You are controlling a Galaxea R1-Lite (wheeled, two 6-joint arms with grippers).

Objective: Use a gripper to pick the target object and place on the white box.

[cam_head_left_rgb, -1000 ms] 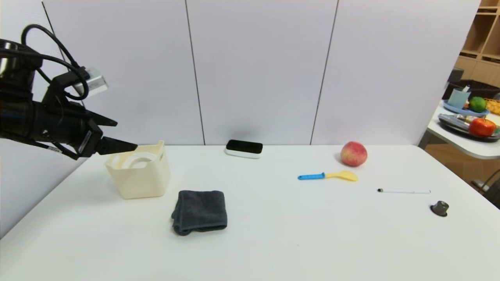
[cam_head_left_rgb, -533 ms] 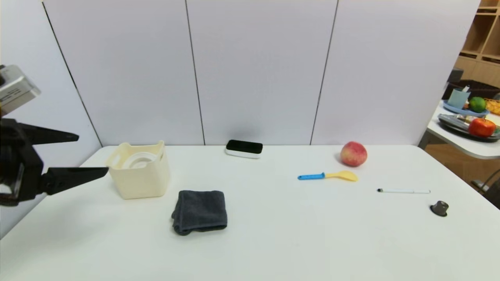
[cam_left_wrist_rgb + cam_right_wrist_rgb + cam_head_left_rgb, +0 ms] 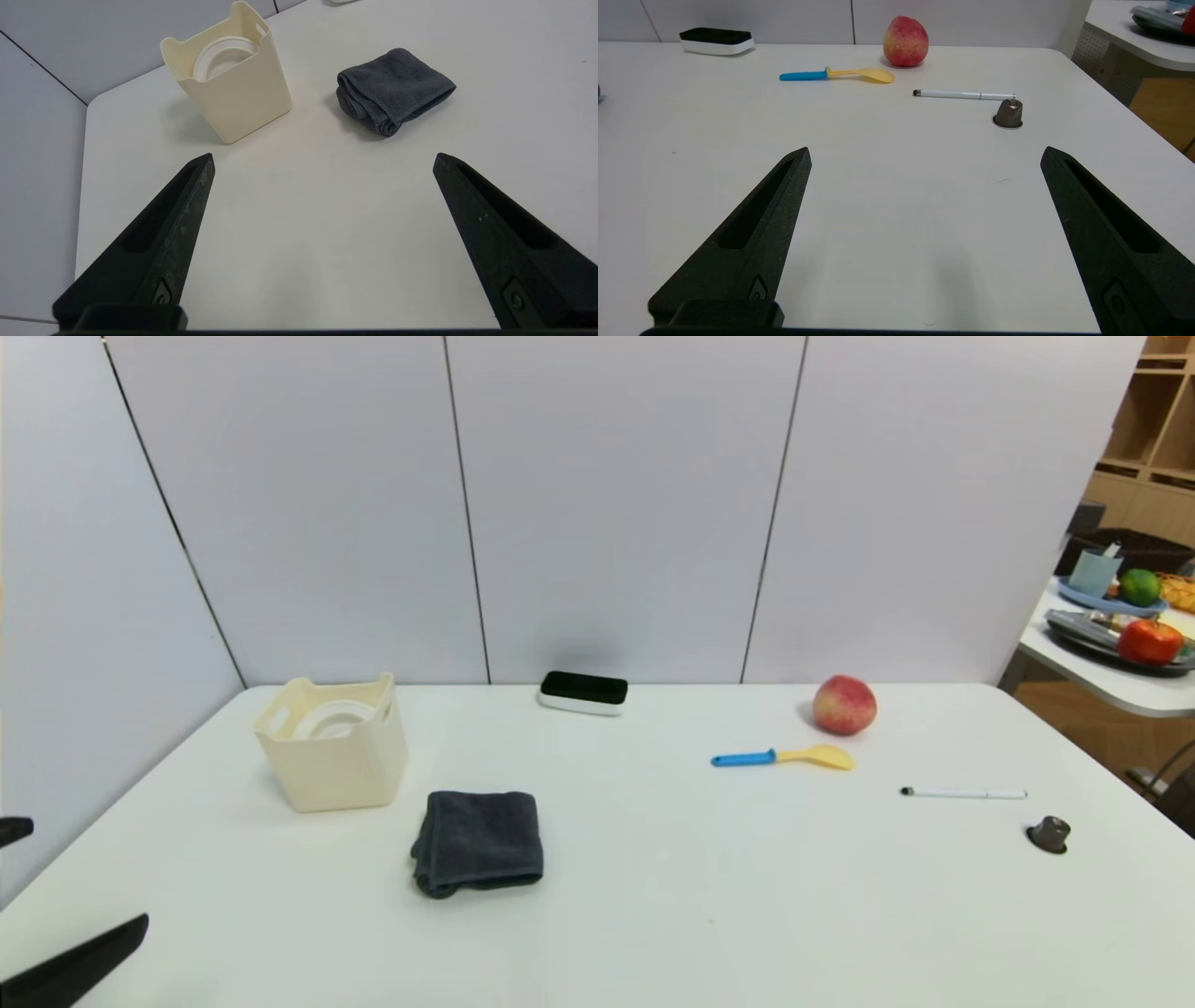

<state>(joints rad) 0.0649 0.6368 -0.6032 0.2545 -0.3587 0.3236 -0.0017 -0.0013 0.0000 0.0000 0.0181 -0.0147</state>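
**Spool in the box, claws clear**

With both claws spread and empty, the placing looks finished and little seems left but parking the arms. Nearest the robot, the left gripper (image 3: 322,161) hangs well above the bare table (image 3: 653,915), on the robot's side of the box and well apart from it; in the head view only its fingertips (image 3: 103,947) show at the lower left edge. The right gripper (image 3: 924,154), out of the head view, sits just as wide open and holds nothing, facing the stretch of table far to the right of the box.

A folded grey towel (image 3: 478,841) lies near the box, on its right and a little nearer the robot.

The box (image 3: 331,747) stands upright, and the spool (image 3: 329,719) rests inside it, its round rim showing just below the wavy edge; the left wrist view shows the same (image 3: 223,55). Nothing touches it.

Well to the right of the box lie a capsule (image 3: 1050,833), a pen (image 3: 963,793), a spoon (image 3: 782,757) and a peach (image 3: 844,705). Behind the box and to its right, by the wall, sits the black-topped device (image 3: 583,692), untouched.

I judge the task done as far as can be seen.
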